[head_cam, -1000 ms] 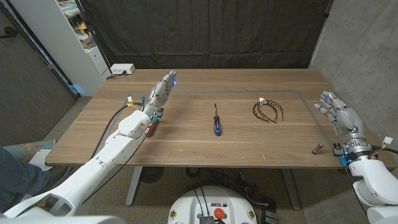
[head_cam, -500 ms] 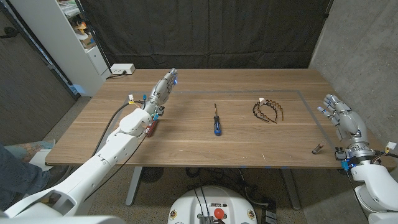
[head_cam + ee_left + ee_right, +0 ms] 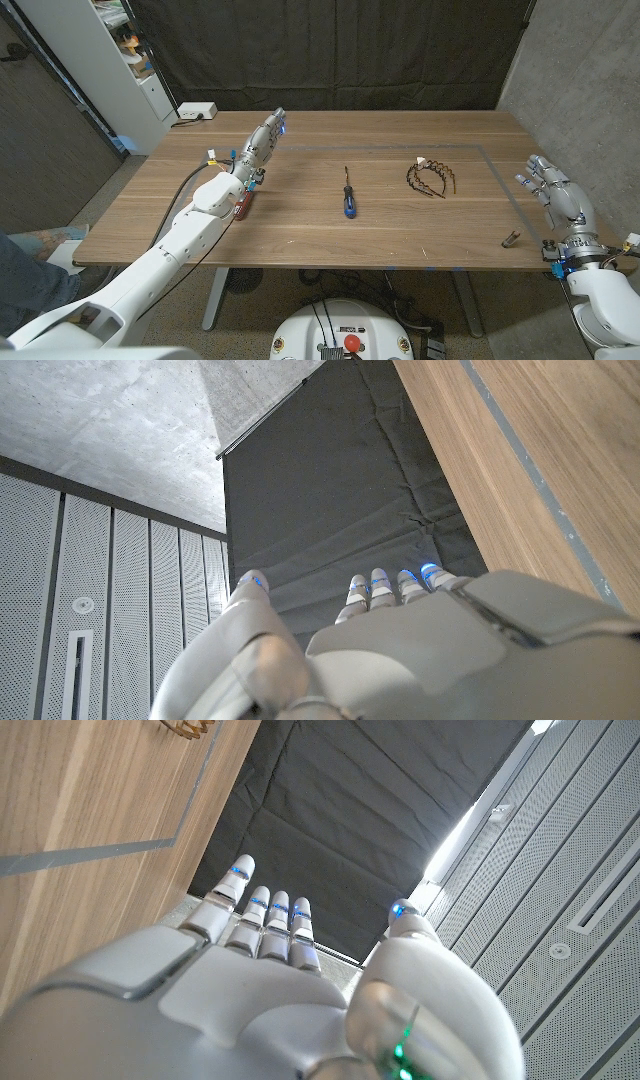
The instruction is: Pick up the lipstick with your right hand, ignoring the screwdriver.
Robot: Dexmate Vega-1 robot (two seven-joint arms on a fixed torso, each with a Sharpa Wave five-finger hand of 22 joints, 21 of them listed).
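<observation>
A small dark tube that I take for the lipstick (image 3: 511,238) lies near the table's front right edge. My right hand (image 3: 558,194) stands just beyond it at the right edge, fingers apart and holding nothing; the right wrist view shows the palm side of this hand (image 3: 270,990) with its fingers straight. The screwdriver (image 3: 347,196), with a blue handle, lies at mid-table. My left hand (image 3: 262,146) stretches over the back left of the table with straight fingers, and nothing is in it (image 3: 400,650).
A black toothed hairband (image 3: 432,178) lies between the screwdriver and the right hand. A small red and dark object (image 3: 243,206) sits beside my left forearm. A white box (image 3: 197,111) stands at the back left corner. Grey tape (image 3: 500,185) lines the wooden table.
My right hand has drifted a little toward the table's right front edge. The left arm and the objects have stayed put.
</observation>
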